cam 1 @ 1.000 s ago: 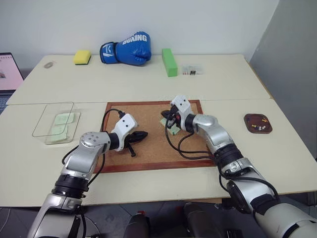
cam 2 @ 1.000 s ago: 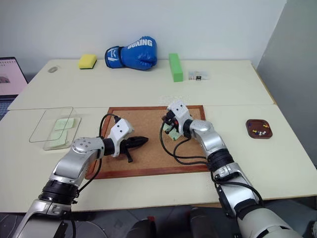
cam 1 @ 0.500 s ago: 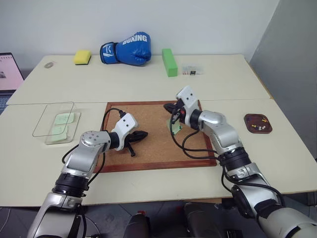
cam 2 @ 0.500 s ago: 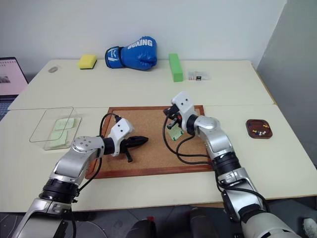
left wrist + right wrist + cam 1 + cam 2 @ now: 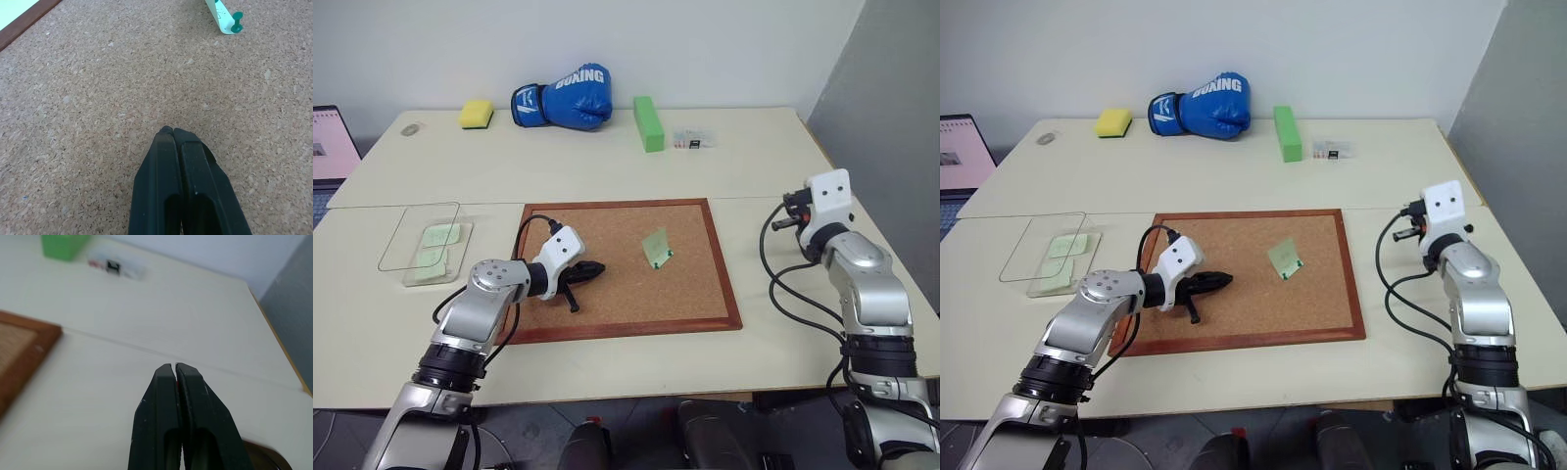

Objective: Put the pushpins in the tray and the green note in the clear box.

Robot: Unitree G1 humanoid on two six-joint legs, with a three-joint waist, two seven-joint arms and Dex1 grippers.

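I am swinging the right claw point(image 5: 175, 368) away from the corkboard point(image 5: 607, 284) and out over the counter point(image 5: 773, 323) on the right, fingers pressed together; a thin line of red between them suggests I am carrying the red pushpin point(image 5: 175, 382). The tray point(image 5: 264, 456) is just peeking in below that claw, so the drop looks close. The green note point(image 5: 655, 247) is staying on the board, one corner lifting, now pinned only by two green pushpins point(image 5: 236, 21). My left claw point(image 5: 173, 133) is holding low over the cork, also shut and empty. The clear box point(image 5: 421, 240) is waiting at the left with pale slips inside.
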